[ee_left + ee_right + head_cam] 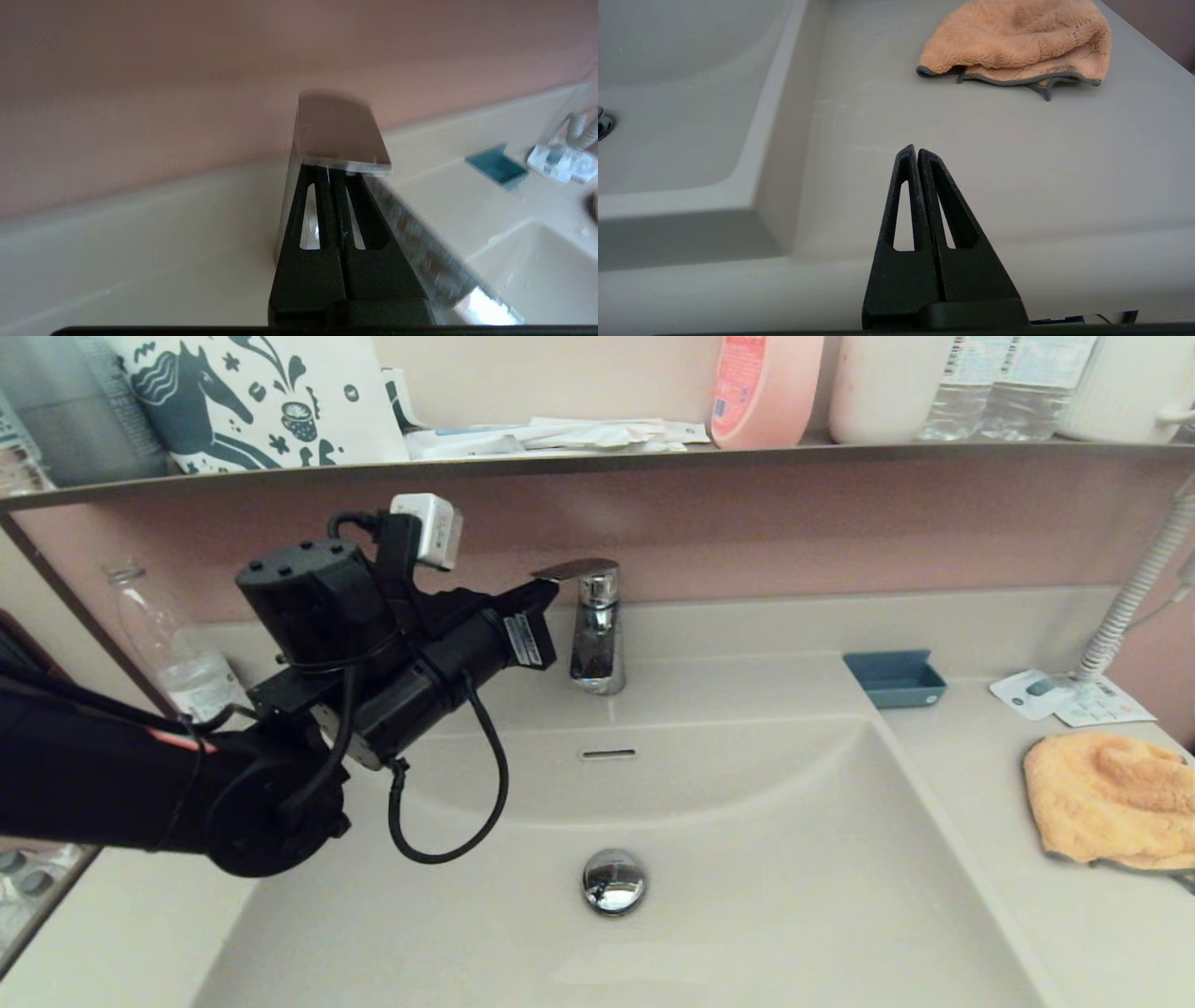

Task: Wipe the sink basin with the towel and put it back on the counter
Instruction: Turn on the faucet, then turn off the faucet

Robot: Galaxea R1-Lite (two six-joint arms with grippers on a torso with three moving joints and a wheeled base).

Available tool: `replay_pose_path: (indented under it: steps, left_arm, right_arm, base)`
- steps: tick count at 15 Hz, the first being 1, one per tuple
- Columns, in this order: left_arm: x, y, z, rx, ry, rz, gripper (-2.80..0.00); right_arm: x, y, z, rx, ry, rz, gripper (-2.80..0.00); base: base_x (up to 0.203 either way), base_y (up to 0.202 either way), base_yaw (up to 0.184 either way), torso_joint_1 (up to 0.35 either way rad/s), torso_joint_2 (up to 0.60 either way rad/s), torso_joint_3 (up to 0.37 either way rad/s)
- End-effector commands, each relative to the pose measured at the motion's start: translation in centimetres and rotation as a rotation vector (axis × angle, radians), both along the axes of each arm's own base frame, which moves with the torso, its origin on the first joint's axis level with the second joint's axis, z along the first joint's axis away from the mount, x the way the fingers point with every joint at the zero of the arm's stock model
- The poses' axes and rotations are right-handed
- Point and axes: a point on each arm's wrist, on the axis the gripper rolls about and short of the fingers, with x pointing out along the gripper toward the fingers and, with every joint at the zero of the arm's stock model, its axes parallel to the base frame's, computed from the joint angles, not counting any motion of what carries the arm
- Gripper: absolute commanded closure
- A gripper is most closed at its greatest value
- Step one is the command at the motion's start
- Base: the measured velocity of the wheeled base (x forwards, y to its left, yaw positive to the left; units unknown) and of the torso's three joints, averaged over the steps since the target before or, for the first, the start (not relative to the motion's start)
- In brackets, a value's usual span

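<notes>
- The left hand [332,170] is raised over the back of the sink basin [747,896], its two fingers pressed together with nothing between them, the tips just under the flat lever of the chrome faucet [594,630].
- From the wrist camera I can't say whether the fingertips actually touch the lever or only sit close beneath it.
- The towel [1106,798] lies crumpled on the surface [971,859] to the right of the basin, its dark grey trim showing along the near edge.
- The right hand [916,150] hovers low over that same surface, near its front edge, fingers closed on nothing, well short of the towel.
- The basin shows its round chrome drain plug [613,880] in the middle and a slot overflow hole [608,753] on the curved back wall.
- A small blue tray [894,678] sits on the back ledge right of the faucet.
- A clear plastic bottle [173,653] stands at the far left.
</notes>
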Motion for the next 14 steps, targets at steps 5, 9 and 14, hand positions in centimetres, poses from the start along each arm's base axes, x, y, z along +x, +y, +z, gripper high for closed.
replay_pose_path:
  steps: [5, 9, 14]
  left_arm:
    - [-1.4, 0.4, 2.8, -0.031, -0.049, 0.002, 0.00]
    - [-1.8, 0.4, 2.9, -0.025, -0.038, 0.000, 0.00]
    - [-1.9, 0.5, 3.7, -0.010, -0.041, 0.001, 0.00]
  right_arm:
    - [0.0, 0.0, 0.0, 0.000, 0.000, 0.000, 0.00]
    - [0.0, 0.0, 0.0, 0.000, 0.000, 0.000, 0.00]
    - [0.0, 0.0, 0.0, 0.000, 0.000, 0.000, 0.00]
  base:
    - [0.000, 0.000, 0.000, 0.000, 0.00, 0.000]
    - [0.000, 0.000, 0.000, 0.000, 0.00, 0.000]
    - [0.000, 0.000, 0.000, 0.000, 0.00, 0.000]
